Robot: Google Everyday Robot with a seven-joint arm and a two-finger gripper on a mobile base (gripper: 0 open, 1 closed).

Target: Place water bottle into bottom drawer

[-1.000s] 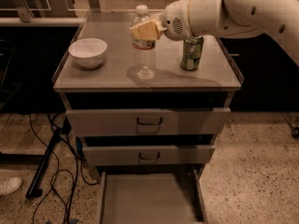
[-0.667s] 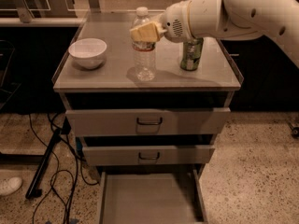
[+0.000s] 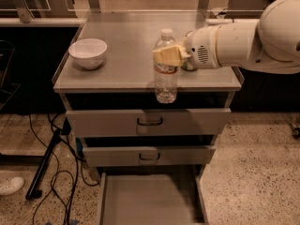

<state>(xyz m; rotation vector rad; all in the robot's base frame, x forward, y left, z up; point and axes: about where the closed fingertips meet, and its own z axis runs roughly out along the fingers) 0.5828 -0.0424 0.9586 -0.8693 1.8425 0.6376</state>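
Observation:
The water bottle [image 3: 166, 76], clear with a white cap and a pale label band, hangs in the air in front of the cabinet's front edge, its base level with the top drawer. My gripper [image 3: 168, 55] is shut on its upper body, the tan fingers [image 3: 163, 56] wrapped across it, with the white arm reaching in from the right. The bottom drawer [image 3: 147, 199] is pulled out below, showing a flat grey floor with thin side walls. The bottle is above the drawer's opening, well apart from it.
A white bowl [image 3: 88, 53] sits on the grey cabinet top [image 3: 122, 46] at the left. A green can [image 3: 189, 65] is mostly hidden behind my arm. Two upper drawers [image 3: 149, 122] with dark handles are slightly open. Black cables [image 3: 51, 172] lie on the floor at left.
The bottle has been carried off the cabinet top, forward and to the right, past the front edge; it now hangs in front of the cabinet. The grip stayed shut.

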